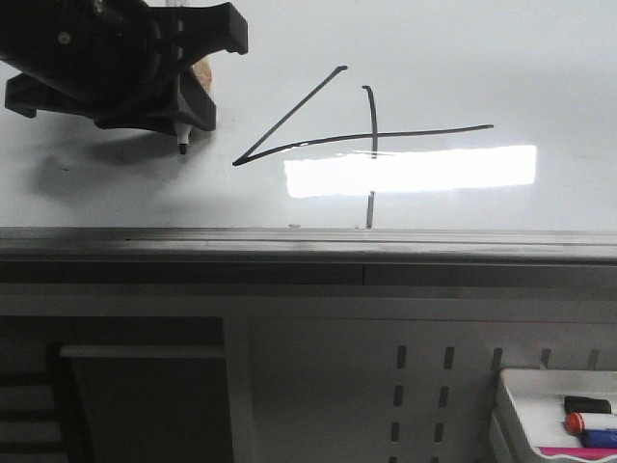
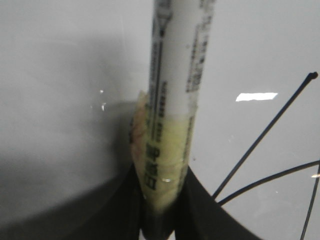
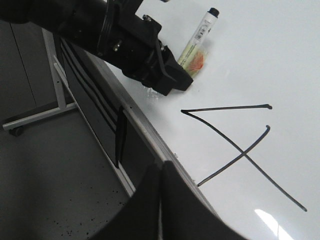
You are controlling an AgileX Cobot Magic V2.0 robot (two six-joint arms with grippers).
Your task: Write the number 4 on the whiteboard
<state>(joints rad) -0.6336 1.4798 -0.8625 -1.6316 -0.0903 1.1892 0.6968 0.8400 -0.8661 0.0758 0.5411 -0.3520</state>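
Beside number 4 (image 1: 362, 140), left claw (image 1: 188, 101) – marker (image 1: 182, 135) gripped

Dark speckled floor (image 3: 60, 190), wheeled grey stand leg (image 3: 35, 116), perforated pale panel (image 1: 424, 386), perhaps a cabinet front

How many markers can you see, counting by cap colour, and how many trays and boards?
Black-tipped white marker held in the left pincer: 1
Black-capped marker in the tray: 1
Red-capped marker in the tray: 1
Small white plastic tray: 1
Large glossy whiteboard: 1
Total: 5
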